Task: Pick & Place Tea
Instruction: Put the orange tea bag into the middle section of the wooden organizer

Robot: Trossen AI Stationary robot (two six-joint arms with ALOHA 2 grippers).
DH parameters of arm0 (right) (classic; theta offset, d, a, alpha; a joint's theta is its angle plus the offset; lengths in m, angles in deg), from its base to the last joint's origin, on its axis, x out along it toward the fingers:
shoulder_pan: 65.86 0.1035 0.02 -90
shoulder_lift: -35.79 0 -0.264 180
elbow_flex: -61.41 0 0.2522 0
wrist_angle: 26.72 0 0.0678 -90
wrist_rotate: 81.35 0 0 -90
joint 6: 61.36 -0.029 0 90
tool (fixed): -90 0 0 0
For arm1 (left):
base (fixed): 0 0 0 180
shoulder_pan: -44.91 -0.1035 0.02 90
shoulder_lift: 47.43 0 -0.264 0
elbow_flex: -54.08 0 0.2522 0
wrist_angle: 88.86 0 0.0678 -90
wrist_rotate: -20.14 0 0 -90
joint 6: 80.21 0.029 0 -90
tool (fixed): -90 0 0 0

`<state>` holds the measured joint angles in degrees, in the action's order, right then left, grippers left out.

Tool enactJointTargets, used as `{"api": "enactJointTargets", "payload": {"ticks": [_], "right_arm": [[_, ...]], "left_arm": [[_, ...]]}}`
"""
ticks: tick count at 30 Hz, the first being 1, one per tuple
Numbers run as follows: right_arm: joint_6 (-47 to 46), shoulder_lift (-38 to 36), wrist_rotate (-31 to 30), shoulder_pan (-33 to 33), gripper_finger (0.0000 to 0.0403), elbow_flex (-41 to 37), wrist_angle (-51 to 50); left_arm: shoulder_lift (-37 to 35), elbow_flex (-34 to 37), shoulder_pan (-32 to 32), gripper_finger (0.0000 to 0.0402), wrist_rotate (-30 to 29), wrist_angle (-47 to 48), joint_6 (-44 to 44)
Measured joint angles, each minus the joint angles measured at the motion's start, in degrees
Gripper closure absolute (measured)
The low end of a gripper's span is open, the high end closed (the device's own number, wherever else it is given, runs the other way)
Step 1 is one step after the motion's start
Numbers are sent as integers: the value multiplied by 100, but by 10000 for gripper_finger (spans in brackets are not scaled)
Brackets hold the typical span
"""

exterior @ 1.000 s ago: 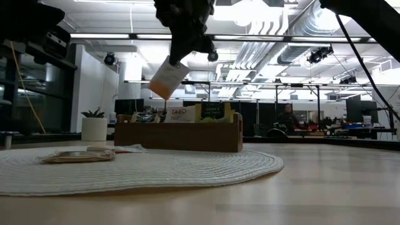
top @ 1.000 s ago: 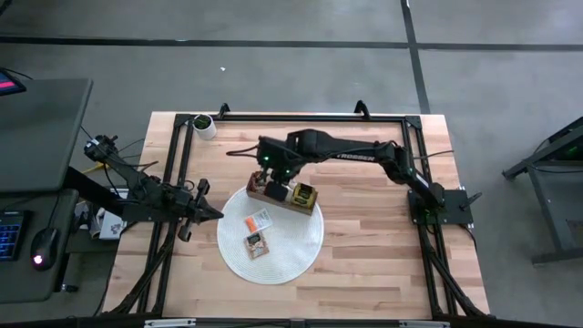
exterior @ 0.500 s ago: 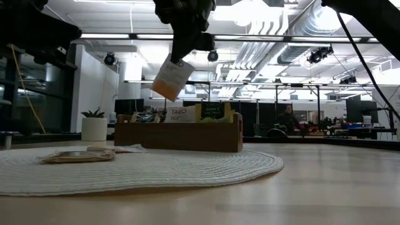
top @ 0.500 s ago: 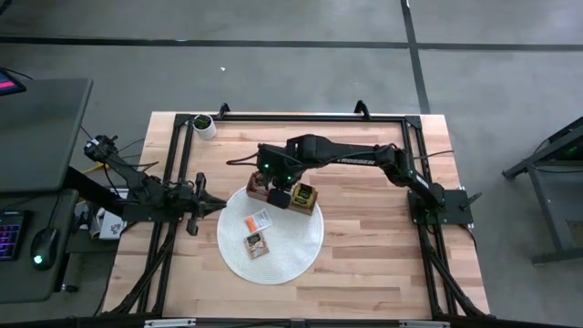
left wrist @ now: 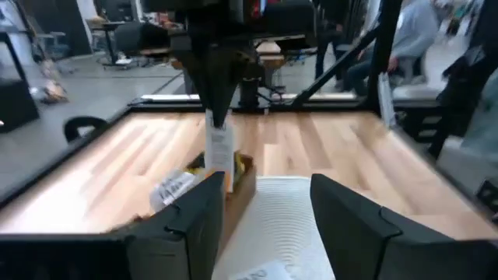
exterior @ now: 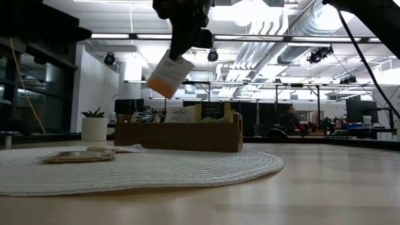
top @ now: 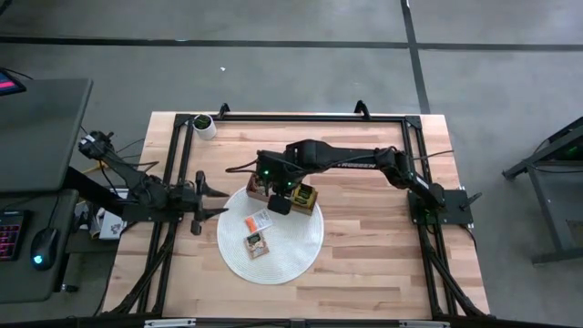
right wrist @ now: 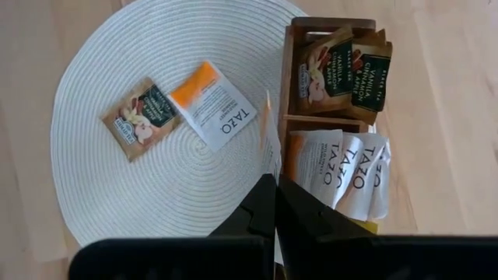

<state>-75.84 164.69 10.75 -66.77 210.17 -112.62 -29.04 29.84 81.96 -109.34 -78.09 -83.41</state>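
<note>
We see the right end effector [exterior: 181, 47] hanging above the wooden tray [top: 282, 195], its two fingers pinched tight on the top edge of a white and orange tea packet [exterior: 167, 75]. The packet dangles from that grip, tilted, well clear of the bench [top: 364, 228] and higher than the packets standing in the tray. From the right wrist camera we look down past the pinched fingers [right wrist: 268, 204] and catch the held packet nearly edge-on, over the rim of the round white mat [right wrist: 117, 194] just beside the tray.

Two more tea packets lie flat on the mat, touching at a corner: one brown and tan [right wrist: 142, 117], one white with an orange corner [right wrist: 212, 104]. In the tray, one compartment holds dark green and brown packets [right wrist: 342, 74], and the next holds white packets [right wrist: 342, 175] fanned against each other.

The left end effector [top: 211, 199] is raised at the left edge of the bench, just off the mat, pointing toward the tray. Its fingers [left wrist: 187, 225] stand well apart and hold nothing; between them we see the mat and the packet the other arm holds.

A small white pot with a plant [top: 203, 125] stands at the far left corner.
</note>
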Motion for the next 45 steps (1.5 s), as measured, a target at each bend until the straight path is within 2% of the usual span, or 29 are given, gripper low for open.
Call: {"api": "enactJointTargets", "payload": {"ticks": [4, 7, 13, 19, 22, 26, 30, 35, 41, 45], "right_arm": [[0, 0, 23, 5, 403, 0, 0], [22, 0, 73, 34, 403, 0, 1], [109, -4, 161, 177, 403, 0, -24], [158, -11, 243, 246, 403, 0, -108], [170, -11, 242, 247, 403, 0, -95], [202, -11, 156, 247, 403, 0, -96], [214, -11, 142, 243, 403, 0, -98], [214, -11, 136, 241, 403, 0, -172], [214, -11, 133, 241, 403, 0, -221], [216, -11, 133, 241, 403, 0, -218]], "left_arm": [[702, -406, -292, 222, 48, 110, 297], [1175, -587, -774, 225, 461, 425, 107], [1960, -618, -2078, 225, 2034, 103, -5], [2523, -621, -3363, 225, 3722, -921, 17], [2791, -669, -3791, 225, 4367, -1433, -5], [3353, -1101, -4053, 225, 4926, -1505, 108], [4035, -1617, -4047, 225, 5224, -1491, 432], [4609, -1983, -4043, 225, 5296, -1220, 594], [4755, -2030, -4043, 225, 5383, -1391, 597], [4753, -2037, -4043, 225, 5141, -1574, 577]]}}
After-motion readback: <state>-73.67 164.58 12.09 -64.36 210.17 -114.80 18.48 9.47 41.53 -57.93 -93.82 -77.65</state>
